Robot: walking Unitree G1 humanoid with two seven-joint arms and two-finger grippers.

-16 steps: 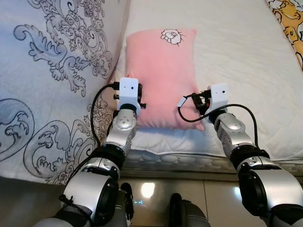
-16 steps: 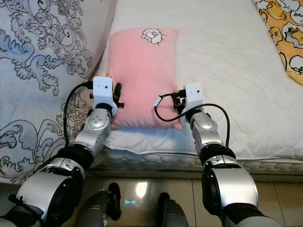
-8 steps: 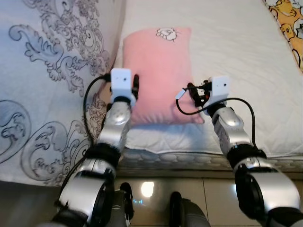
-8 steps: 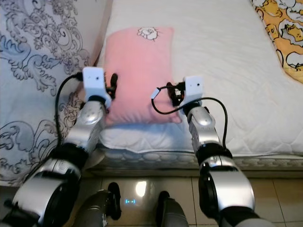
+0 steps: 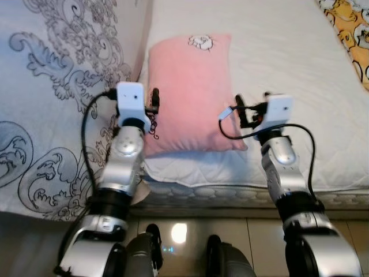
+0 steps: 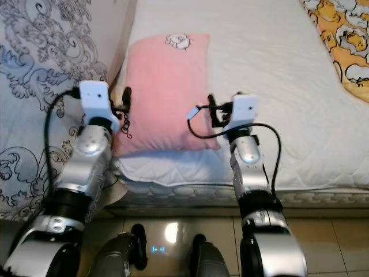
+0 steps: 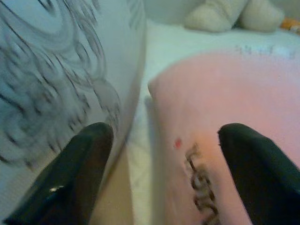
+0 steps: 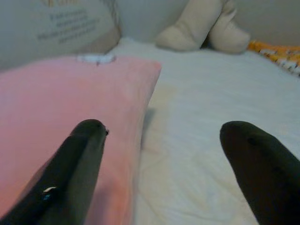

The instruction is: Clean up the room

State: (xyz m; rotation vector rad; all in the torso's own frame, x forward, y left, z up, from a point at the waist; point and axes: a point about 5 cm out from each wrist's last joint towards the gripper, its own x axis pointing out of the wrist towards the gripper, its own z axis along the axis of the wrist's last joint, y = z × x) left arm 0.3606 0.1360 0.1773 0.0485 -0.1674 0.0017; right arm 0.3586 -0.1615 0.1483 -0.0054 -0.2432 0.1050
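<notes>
A pink pillow (image 5: 187, 92) with a small cartoon print lies on the white mattress (image 5: 288, 52), near its front edge. My left gripper (image 5: 153, 108) hovers at the pillow's near left edge, open; in the left wrist view its fingers (image 7: 79, 164) stand wide apart with the pillow's corner (image 7: 211, 117) between them. At the pillow's near right edge my right gripper (image 5: 243, 112) is open too. Its fingers (image 8: 82, 154) straddle the pillow's side (image 8: 70, 103) in the right wrist view. Neither gripper holds anything.
A grey-patterned duvet (image 5: 57, 86) drapes over the bed's left side, against the pillow. A yellow printed blanket (image 5: 353, 34) lies at the far right. A beige plush toy (image 8: 206, 30) sits at the bed's far end. Shiny tiled floor (image 5: 184, 231) lies below the mattress edge.
My left gripper has risen a little at the pillow's left edge. The right gripper has shifted a little to the right. The pillow has stayed put.
</notes>
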